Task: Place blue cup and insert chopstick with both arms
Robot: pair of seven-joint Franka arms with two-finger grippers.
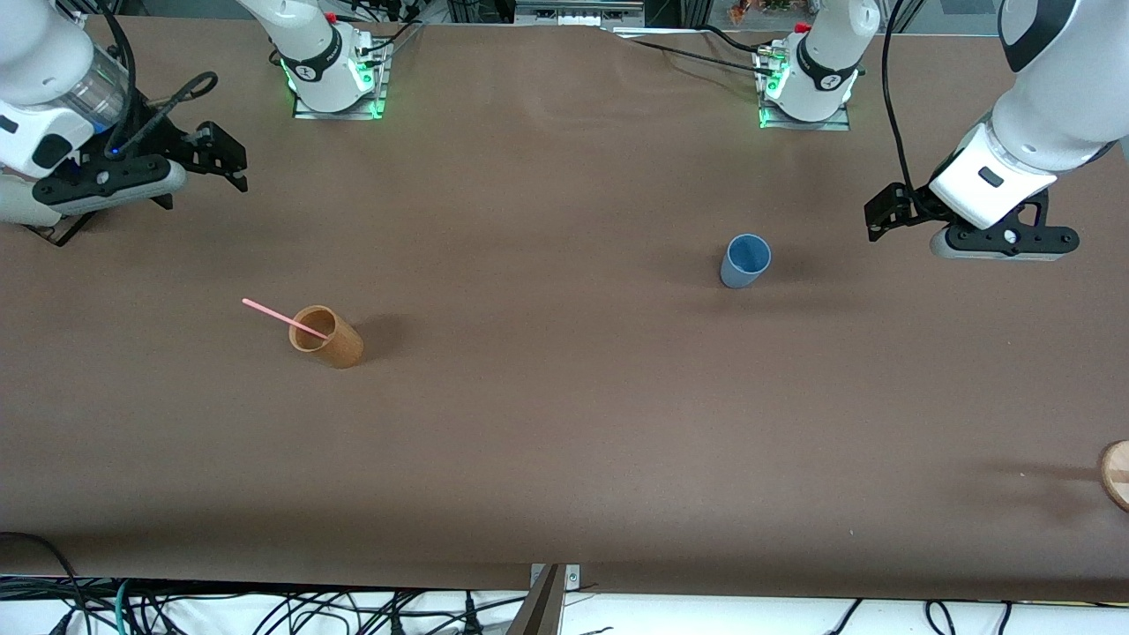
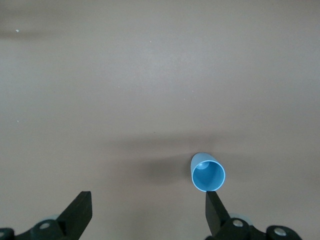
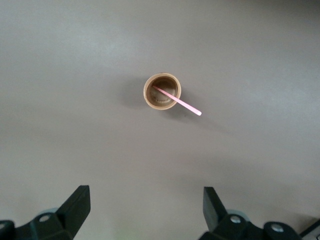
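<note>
Wrist views: left end effector [image 2: 145,212], right end effector [image 3: 145,210], wide open, empty

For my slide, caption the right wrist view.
Open right gripper above tan cup holding the pink chopstick.

The lower end of the chopstick [image 1: 284,323] is hidden inside the tan cup [image 1: 328,337], a round wooden thing [image 1: 1117,473] near the left arm's end of the table is cut off by the edge, and both wrist views crop their own grippers' bodies.
</note>
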